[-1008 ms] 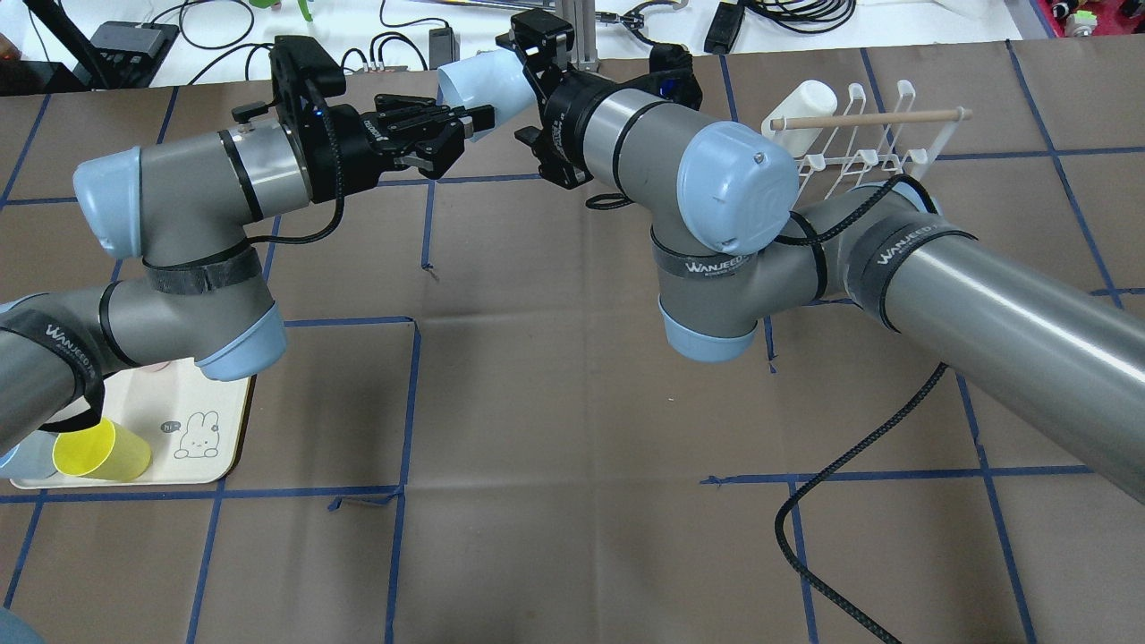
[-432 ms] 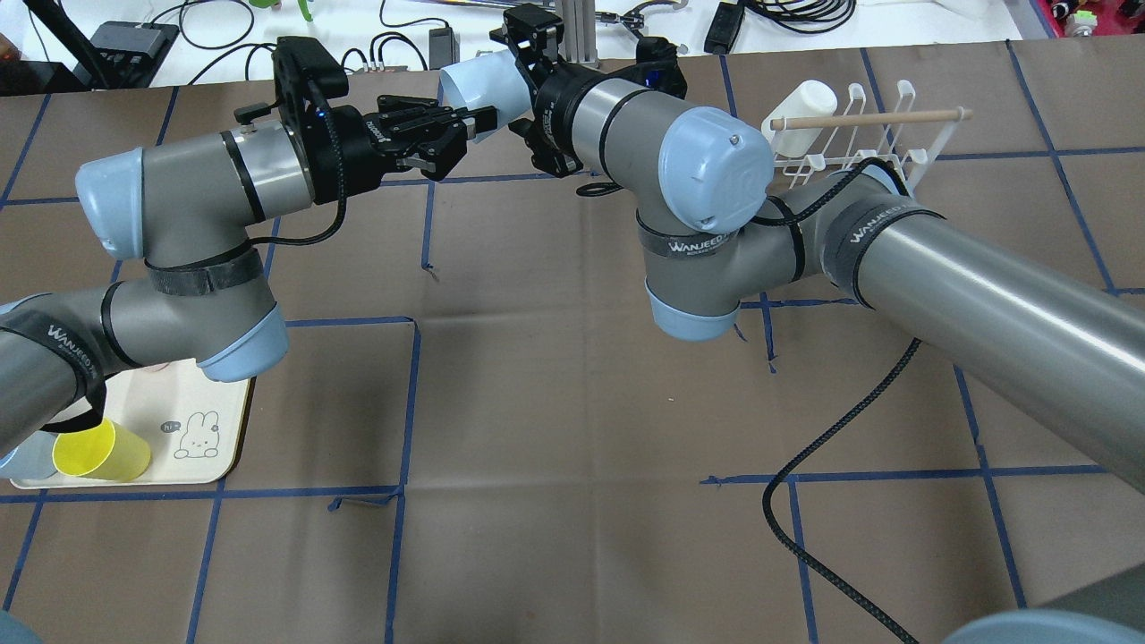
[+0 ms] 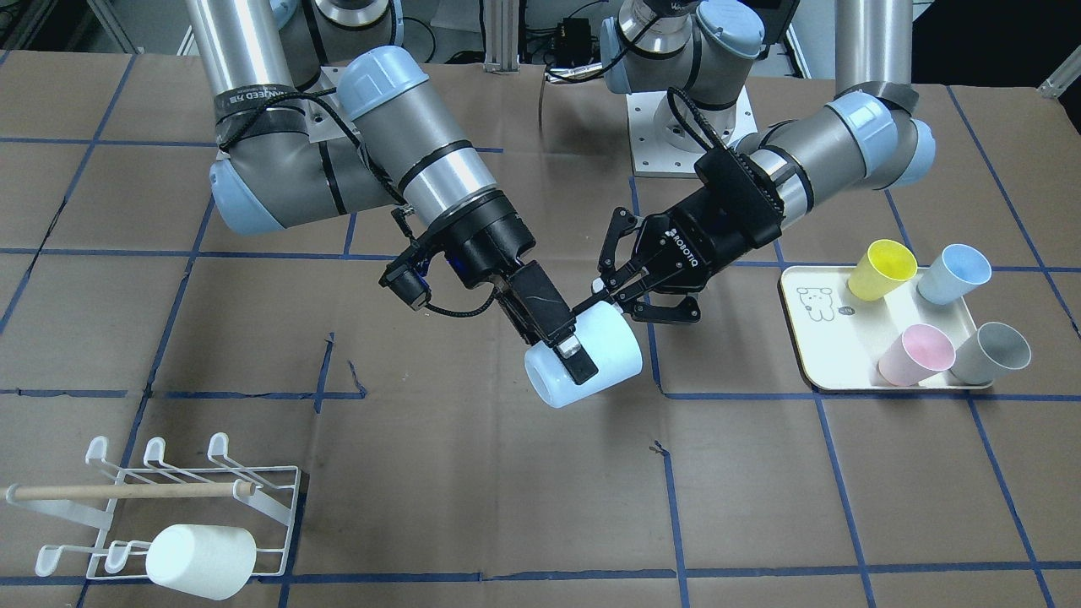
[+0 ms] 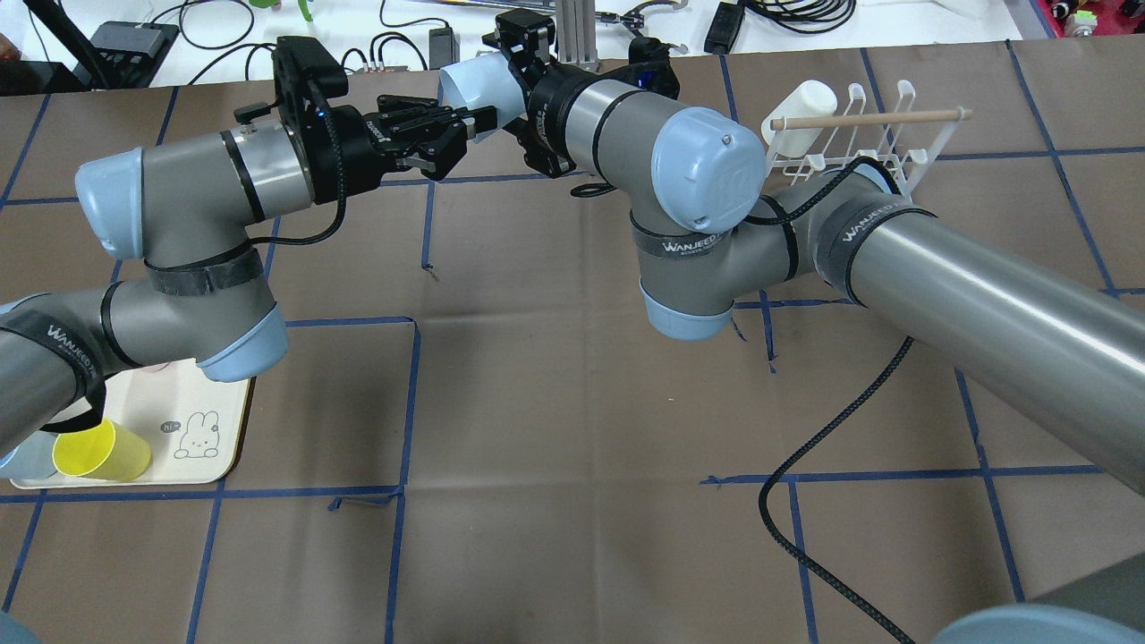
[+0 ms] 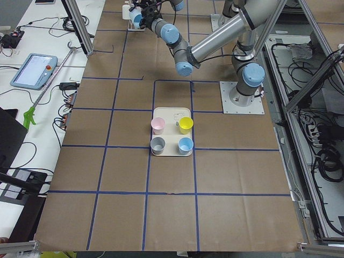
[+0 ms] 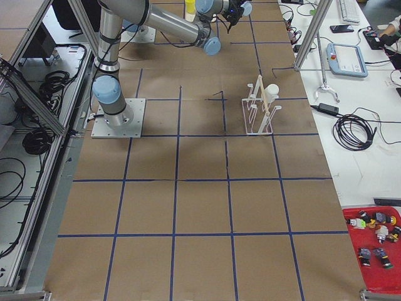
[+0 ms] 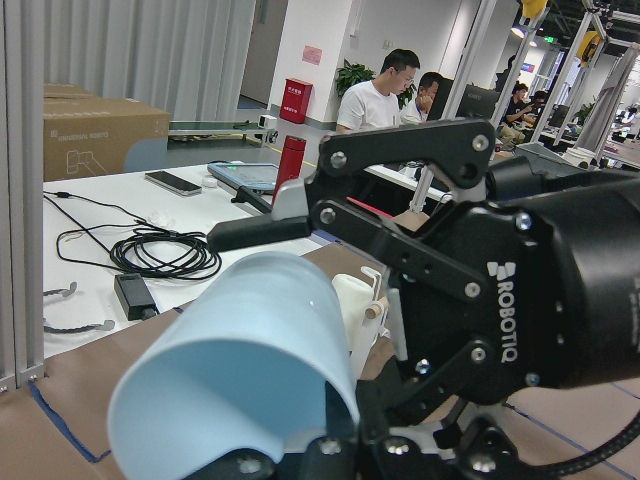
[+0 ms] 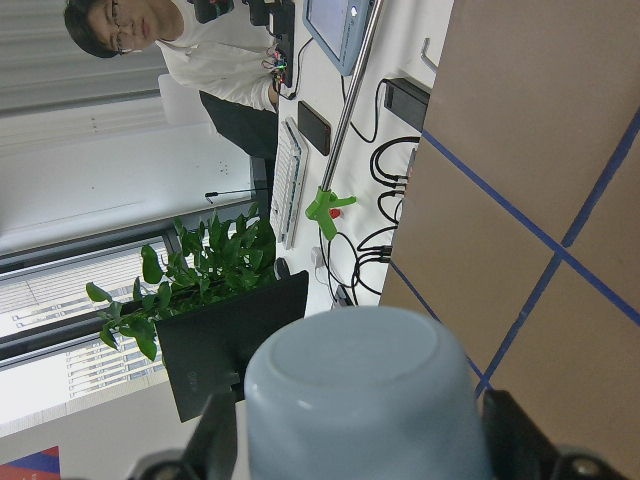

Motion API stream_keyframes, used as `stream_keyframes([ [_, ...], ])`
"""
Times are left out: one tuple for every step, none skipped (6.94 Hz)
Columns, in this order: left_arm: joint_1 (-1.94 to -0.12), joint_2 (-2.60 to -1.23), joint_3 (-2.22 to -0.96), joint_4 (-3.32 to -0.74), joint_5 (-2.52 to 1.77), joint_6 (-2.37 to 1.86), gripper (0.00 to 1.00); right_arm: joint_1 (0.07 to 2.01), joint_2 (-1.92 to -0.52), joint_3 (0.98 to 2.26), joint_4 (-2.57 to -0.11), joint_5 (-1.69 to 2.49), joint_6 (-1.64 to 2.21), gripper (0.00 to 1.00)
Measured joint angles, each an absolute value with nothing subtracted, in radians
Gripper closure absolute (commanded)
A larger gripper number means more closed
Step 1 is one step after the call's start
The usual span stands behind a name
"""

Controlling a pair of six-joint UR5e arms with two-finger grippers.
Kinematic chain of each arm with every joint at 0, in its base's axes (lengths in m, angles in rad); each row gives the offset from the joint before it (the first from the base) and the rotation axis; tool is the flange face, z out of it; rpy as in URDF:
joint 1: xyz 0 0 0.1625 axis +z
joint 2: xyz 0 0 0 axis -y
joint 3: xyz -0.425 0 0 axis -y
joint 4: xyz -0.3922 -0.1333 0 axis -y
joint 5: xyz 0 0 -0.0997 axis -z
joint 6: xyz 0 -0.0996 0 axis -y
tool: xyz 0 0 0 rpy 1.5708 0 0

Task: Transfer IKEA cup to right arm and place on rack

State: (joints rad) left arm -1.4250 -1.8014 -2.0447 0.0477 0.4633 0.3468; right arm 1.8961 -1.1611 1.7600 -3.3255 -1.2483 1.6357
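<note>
Brown counter (image 3: 507, 507) gridded with blue tape, with a broad bare stretch down the middle between tray and rack. Over it, right arm (image 3: 422, 160) and left arm (image 3: 828, 143) angled inward, meeting aloft above the centre. On the robot's left, cream tray (image 3: 798, 338) with four cups standing in it, set apart from both arms. Near the operators' edge on the robot's right, white wire rack (image 3: 283, 507) with one white cup (image 3: 200, 561) on its outer row and bare counter around it. Between the arms, pale blue IKEA cup (image 3: 612, 359) held sideways in the air, mouth toward the left pincer (image 3: 616, 295). Right pincer (image 3: 581, 359) spread wide around the cup's base, starting to close. Left pincer shut, fingers clenched on the cup's wall at the rim.
</note>
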Motion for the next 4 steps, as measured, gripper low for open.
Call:
stream_keyframes([
  [-1.425, -1.801, -2.044, 0.048, 0.463, 0.344, 0.96, 1.896, -1.160, 1.761, -3.326, -1.243, 1.635, 0.40],
  [-1.425, -1.801, -2.044, 0.047, 0.463, 0.341, 0.93, 1.896, -1.160, 1.762, -3.326, -1.238, 1.634, 0.41],
  [-1.425, -1.801, -2.043, 0.047, 0.463, 0.338, 0.75, 1.896, -1.160, 1.762, -3.326, -1.236, 1.634, 0.42],
  [-1.425, -1.802, -2.040, 0.047, 0.464, 0.326, 0.65, 1.897, -1.160, 1.763, -3.325, -1.234, 1.634, 0.42],
])
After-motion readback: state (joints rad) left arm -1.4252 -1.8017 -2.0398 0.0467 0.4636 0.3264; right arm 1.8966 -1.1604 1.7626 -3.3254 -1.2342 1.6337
